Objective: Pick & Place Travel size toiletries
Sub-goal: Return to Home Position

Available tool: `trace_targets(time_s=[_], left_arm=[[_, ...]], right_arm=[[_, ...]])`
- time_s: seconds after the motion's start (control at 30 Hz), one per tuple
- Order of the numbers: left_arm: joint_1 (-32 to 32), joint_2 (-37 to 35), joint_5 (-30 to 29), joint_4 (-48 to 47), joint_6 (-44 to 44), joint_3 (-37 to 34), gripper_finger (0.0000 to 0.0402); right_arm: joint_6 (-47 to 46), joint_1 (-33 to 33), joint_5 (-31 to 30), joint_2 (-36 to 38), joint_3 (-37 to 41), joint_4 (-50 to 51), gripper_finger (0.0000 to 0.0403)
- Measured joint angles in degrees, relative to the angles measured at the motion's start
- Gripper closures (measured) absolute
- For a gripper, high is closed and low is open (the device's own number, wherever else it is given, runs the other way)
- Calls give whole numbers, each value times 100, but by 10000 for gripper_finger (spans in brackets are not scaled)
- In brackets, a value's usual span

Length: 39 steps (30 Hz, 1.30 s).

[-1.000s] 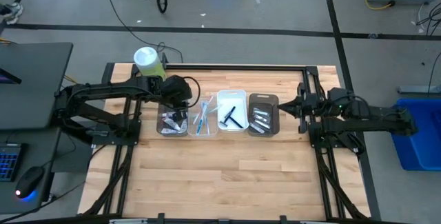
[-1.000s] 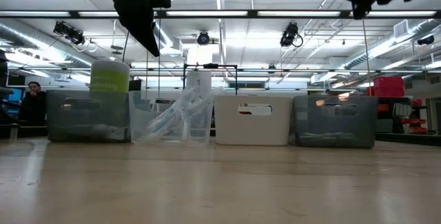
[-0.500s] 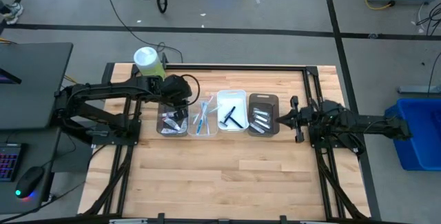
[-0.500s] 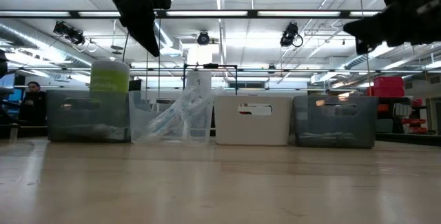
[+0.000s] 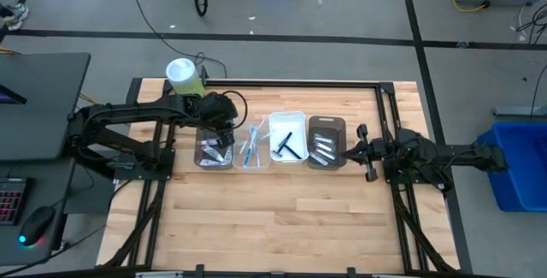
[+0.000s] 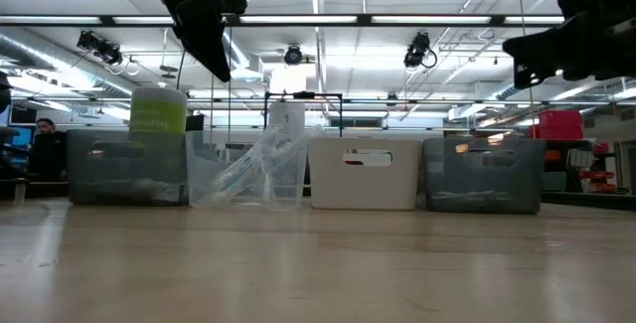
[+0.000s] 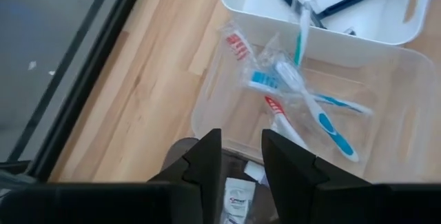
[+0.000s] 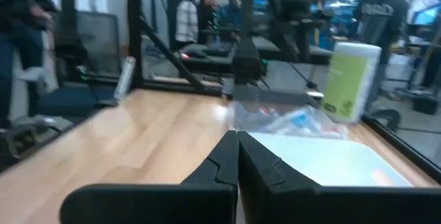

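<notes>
— What does the right pincer (image 8: 238,138) show of itself?
— Two dark fingers pressed together, with the wooden desk (image 8: 138,134) stretching ahead.
— And beyond them?
— A white tray (image 8: 324,160), then a clear tray (image 8: 275,117) of blurred blue-white packets (image 8: 298,120). A green-white canister (image 8: 351,79) stands farther off, and people (image 8: 185,17) stand in the room behind

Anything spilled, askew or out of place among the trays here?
Nothing is spilled on the table. One small oddity: the wrapped toothbrushes lie jumbled in the clear tray, and one sticks up past its rim, by the white tray.
</notes>
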<state>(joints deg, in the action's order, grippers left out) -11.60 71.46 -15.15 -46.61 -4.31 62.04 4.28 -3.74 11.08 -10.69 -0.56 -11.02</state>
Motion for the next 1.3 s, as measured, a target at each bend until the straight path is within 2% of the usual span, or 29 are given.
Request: trace_targets(time_s=[0.1, 0.27, 0.4, 0.6, 0.97, 1.07, 1.17, 1.3], left_arm=[[-2, 0, -136, 2, -1, 0, 290], [-2, 0, -232, 0, 17, 0, 290], [-2, 0, -403, 3, 17, -1, 290], [0, 0, -475, 2, 10, -2, 290], [-2, 0, -437, 7, 3, -2, 290], [0, 0, -418, 22, 6, -2, 290], [-2, 0, -416, 142, -130, -4, 290], [0, 0, -414, 400, -176, -7, 290]], right_arm=[[-127, 220, -7, 155, 0, 74, 400], [-40, 551, -538, 437, 0, 364, 400], [78, 723, -608, 620, 0, 599, 400], [132, 832, -927, 901, 0, 1034, 400], [359, 904, -1316, 1030, 0, 1028, 396], [153, 904, -1545, 1033, 0, 985, 393], [-278, 904, -1511, 1030, 0, 979, 391], [-386, 904, -1509, 1030, 0, 979, 391]])
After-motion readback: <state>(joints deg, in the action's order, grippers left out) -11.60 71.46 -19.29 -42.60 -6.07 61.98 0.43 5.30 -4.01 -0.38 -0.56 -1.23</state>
